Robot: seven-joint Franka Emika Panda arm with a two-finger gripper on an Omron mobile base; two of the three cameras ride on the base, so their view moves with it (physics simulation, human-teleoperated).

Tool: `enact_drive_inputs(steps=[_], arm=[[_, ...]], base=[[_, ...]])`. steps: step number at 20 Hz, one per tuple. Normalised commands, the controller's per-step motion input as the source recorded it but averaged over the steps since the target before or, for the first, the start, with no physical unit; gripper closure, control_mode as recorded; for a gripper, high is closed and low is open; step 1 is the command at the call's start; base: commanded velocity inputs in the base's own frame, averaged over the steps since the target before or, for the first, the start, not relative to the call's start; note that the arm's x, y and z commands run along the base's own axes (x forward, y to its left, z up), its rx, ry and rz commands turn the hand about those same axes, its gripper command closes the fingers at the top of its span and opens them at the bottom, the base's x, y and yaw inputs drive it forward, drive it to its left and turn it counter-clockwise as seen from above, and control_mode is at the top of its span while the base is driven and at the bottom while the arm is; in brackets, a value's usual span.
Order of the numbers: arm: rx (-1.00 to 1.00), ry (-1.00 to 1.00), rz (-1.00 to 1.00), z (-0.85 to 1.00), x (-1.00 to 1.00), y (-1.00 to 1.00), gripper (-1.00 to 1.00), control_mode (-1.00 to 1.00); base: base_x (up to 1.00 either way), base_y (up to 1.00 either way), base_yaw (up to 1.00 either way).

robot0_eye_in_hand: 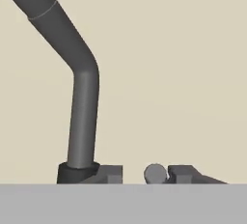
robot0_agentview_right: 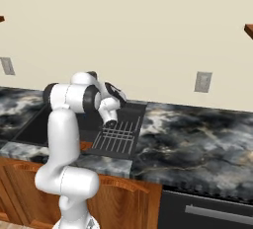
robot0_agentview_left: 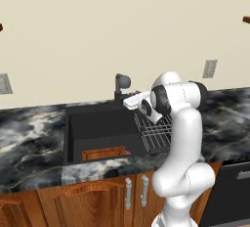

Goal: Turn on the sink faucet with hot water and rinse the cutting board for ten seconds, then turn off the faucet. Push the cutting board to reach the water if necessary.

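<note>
Left base view. Sink (robot0_agentview_left: 93, 128): black basin set in the dark marbled counter (robot0_agentview_left: 29, 143), with a wire rack (robot0_agentview_left: 157, 135) in its right part. Board (robot0_agentview_left: 103, 153): reddish-brown, flat on the basin floor at the near wall, left of the rack. Faucet (robot0_agentview_left: 122, 86): dark post with rounded head on the back rim, against the cream wall. Pincer (robot0_agentview_left: 128, 101): white hand reaching left from the arm, its tip just beside the faucet base; finger spacing cannot be told here. Wooden cabinet doors (robot0_agentview_left: 93, 199) below the counter.

Right base view. Arm bent over the sink (robot0_agentview_right: 34, 124); hand (robot0_agentview_right: 112, 95) over the rack (robot0_agentview_right: 116, 136) near the back rim. Outlet (robot0_agentview_right: 203, 81) on the wall to the right.

Hand view. Faucet (robot0_eye_in_hand: 79, 97): grey bent tube rising from a dark base at lower left, before the plain wall. Fingertips (robot0_eye_in_hand: 182, 174) low in the picture, with a small grey round knob (robot0_eye_in_hand: 154, 173) between them; the jaws stand a little apart, and whether they touch the knob cannot be told.
</note>
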Motion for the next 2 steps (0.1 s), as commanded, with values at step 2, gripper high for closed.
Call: enact_drive_inputs(steps=[2], arm=[[-0.06, 0.00, 0.02, 0.09, 0.00, 0.32, 1.00, -1.00]], base=[[0.00, 0.00, 0.00]])
